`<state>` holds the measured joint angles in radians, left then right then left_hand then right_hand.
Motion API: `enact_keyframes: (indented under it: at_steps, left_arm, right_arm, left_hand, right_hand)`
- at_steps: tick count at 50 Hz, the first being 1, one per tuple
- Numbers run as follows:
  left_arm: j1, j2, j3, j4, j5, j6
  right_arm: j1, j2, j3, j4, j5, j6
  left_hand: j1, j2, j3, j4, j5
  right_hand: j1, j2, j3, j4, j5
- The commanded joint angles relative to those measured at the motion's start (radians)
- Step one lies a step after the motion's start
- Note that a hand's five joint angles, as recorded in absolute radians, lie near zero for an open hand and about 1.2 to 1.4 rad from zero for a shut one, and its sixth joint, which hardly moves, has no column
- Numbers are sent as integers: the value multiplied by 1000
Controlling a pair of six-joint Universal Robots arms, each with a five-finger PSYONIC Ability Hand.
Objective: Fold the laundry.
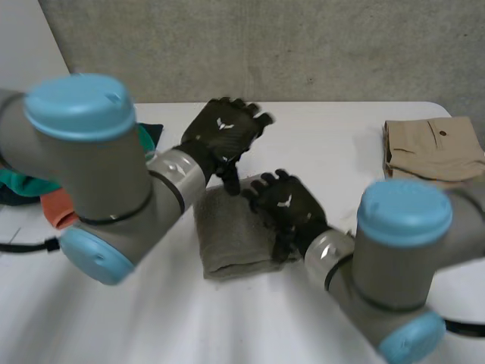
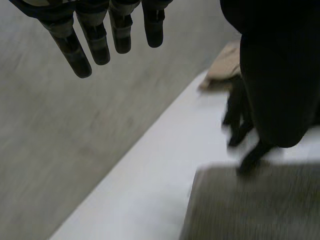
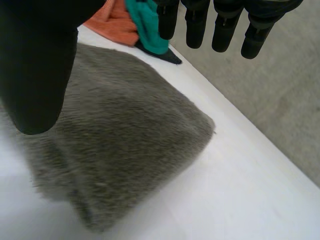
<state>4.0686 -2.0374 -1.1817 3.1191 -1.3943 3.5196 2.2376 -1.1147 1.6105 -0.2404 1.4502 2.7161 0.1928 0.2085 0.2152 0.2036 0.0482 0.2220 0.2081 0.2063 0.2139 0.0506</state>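
Head view: a folded grey fleecy towel lies mid white tabletop. The left hand hovers at its far edge and the right hand over its right side.

Left wrist view: the fingers are straight and empty.

Right wrist view: the fingers are straight and empty above the towel, with an orange cloth beyond.

Judging by this, press the layers flat evenly and square the edges before lifting.
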Motion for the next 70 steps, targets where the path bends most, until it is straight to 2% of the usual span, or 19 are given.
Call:
enact_keyframes:
  at_steps: [1,3,12,16,19,22,24,27,35,41,47,48,53,57,60,65,70]
  left_arm:
    - [39,13,65,-125,251,-50]
    - [44,6,73,-154,273,-59]
    - [41,-4,63,-155,270,-60]
    - [42,-4,63,-155,270,-62]
    - [42,-4,63,-155,270,-62]
    - [44,-1,63,-155,270,-62]
    - [44,-1,63,-155,270,-62]
    - [46,2,63,-155,270,-63]
    - [62,8,66,-155,270,-62]
    - [81,17,94,-146,268,-65]
    - [85,49,114,-135,268,-86]
    - [85,57,116,-129,268,-96]
    - [84,62,109,-116,270,-119]
    - [81,62,103,-116,270,-119]
    - [78,59,99,-116,268,-119]
    - [75,49,85,-116,268,-117]
    - [75,45,65,-116,268,-116]
  right_arm:
    - [43,80,85,-160,38,-71]
    - [43,104,83,-180,39,-79]
    - [42,197,14,-272,38,-82]
    - [40,234,-32,-275,32,-90]
    - [40,248,-57,-273,29,-87]
    - [37,266,-95,-273,18,-81]
    - [37,282,-118,-272,6,-79]
    - [37,325,-179,-255,-22,-79]
    - [1,317,-261,-261,-36,-72]
    - [-142,250,-350,-304,-47,-16]
    - [-275,208,-399,-486,-50,97]
    - [-327,204,-412,-540,-53,129]
    - [-479,222,-478,-589,-63,163]
    - [-625,341,-593,-583,-134,166]
    - [-679,423,-667,-568,-189,168]
    - [-803,639,-845,-504,-333,171]
    - [-889,762,-917,-442,-427,171]
  left_hand:
    - [38,23,16,28,8]
    - [35,20,13,25,5]
    - [30,14,7,19,0]
    - [30,14,7,19,0]
    - [30,14,7,19,0]
    - [32,17,10,22,3]
    - [32,17,10,22,3]
    - [32,17,10,22,3]
    - [32,17,10,22,3]
    - [35,20,13,25,5]
    - [32,17,10,22,3]
    - [32,17,10,22,3]
    - [32,17,10,22,3]
    - [32,17,10,22,3]
    - [32,17,10,22,3]
    - [35,20,13,25,5]
    - [35,20,13,25,5]
  right_hand:
    - [-34,-20,-19,-26,-37]
    - [-28,-15,-13,-20,-32]
    - [83,97,99,91,80]
    - [364,378,380,372,361]
    - [447,461,463,455,444]
    - [705,719,720,713,702]
    - [787,801,803,795,784]
    - [1142,1156,1158,1150,1139]
    - [1174,1188,1190,1182,1171]
    - [1174,1188,1190,1182,1171]
    - [1174,1188,1190,1182,1171]
    - [1174,1188,1190,1182,1171]
    - [1174,1188,1190,1182,1171]
    - [1174,1188,1190,1182,1171]
    - [1174,1188,1190,1182,1171]
    - [1174,1188,1190,1182,1171]
    - [1174,1188,1190,1182,1171]
